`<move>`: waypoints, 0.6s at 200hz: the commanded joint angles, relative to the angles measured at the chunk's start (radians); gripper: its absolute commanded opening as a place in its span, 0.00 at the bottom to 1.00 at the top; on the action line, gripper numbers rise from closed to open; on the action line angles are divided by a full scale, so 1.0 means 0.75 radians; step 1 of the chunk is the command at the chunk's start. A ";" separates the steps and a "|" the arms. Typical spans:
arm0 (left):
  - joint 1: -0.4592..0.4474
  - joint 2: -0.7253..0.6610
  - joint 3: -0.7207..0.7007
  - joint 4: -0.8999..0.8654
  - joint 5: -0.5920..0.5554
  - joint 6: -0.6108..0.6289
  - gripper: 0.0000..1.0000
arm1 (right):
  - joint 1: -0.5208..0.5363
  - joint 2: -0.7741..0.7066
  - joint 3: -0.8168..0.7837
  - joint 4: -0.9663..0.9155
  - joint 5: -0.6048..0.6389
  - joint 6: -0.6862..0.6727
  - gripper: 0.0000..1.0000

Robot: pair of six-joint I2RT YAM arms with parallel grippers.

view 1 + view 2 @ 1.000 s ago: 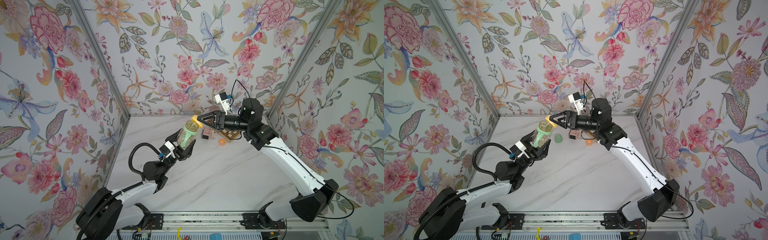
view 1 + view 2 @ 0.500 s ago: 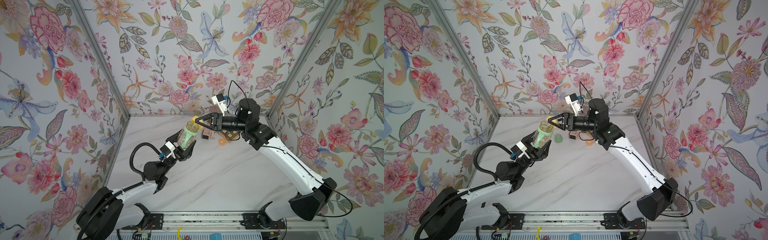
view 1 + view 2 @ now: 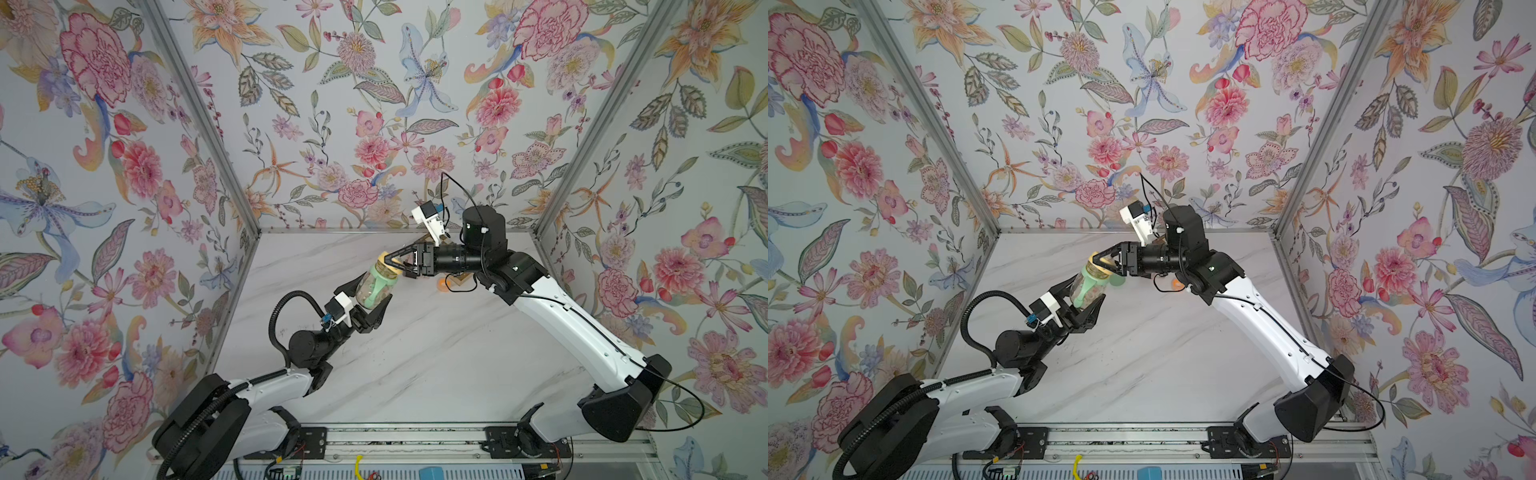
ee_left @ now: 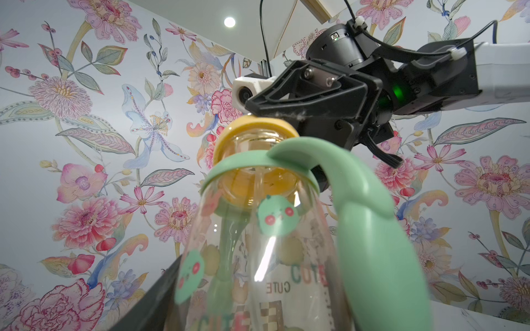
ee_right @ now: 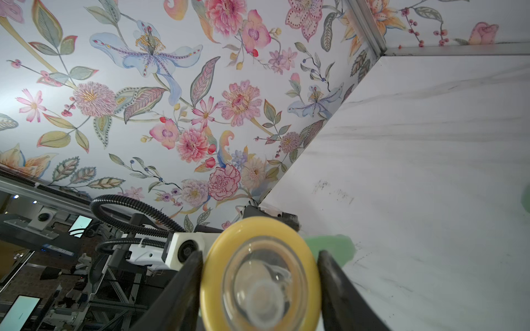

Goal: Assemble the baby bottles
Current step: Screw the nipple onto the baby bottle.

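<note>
Nearest the rail, the left arm is reaching up and away over the tabletop (image 3: 415, 357). Its left gripper (image 3: 368, 299) is clamping the baby bottle (image 3: 365, 293) low on the clear body, fingers drawn in tight on both sides. So the bottle is hanging in the air above the middle of the tabletop, touching nothing below.

It is leaning, not standing. Its long axis is running from the base, down in the left fingers, up and away toward the back wall and the right arm, and the mouth is pointing that way.

Moving up the bottle, the mint-green collar (image 3: 382, 279) is sitting round the neck, one handle curling back down the body. The yellow nipple ring (image 5: 259, 275) is perching on the mouth, with bare thread showing under it, so I am judging it not yet screwed home.

Farther on, the right gripper (image 3: 395, 266) is meeting it head-on, fingers (image 5: 186, 280) about half spread and pressing the ring's rim from both sides (the wrist view is showing no gap). Beyond, the mint-green dome cap (image 3: 1118, 279) is lying on the tabletop.

What am I watching for?
- Cross-threading, if the ring is sitting crooked when twisted.
- The smooth bottle spinning in the left fingers under that twist.
- A finger catching the handle.
</note>
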State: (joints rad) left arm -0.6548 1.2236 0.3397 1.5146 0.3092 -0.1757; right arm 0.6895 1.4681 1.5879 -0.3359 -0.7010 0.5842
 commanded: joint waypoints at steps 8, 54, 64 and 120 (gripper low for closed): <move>-0.004 -0.022 -0.007 0.375 0.007 0.000 0.00 | 0.058 -0.021 0.006 -0.149 0.065 -0.162 0.44; -0.002 -0.032 -0.005 0.376 0.002 0.005 0.00 | 0.088 -0.011 0.022 -0.264 0.105 -0.286 0.44; -0.002 -0.034 -0.003 0.376 0.010 0.005 0.00 | 0.093 -0.010 0.026 -0.294 0.114 -0.323 0.44; 0.001 -0.014 0.022 0.376 0.077 -0.048 0.00 | 0.132 -0.009 0.018 -0.415 0.158 -0.530 0.43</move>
State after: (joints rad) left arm -0.6548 1.2236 0.3210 1.5082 0.3462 -0.1783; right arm 0.7456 1.4483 1.6176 -0.4652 -0.5770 0.3061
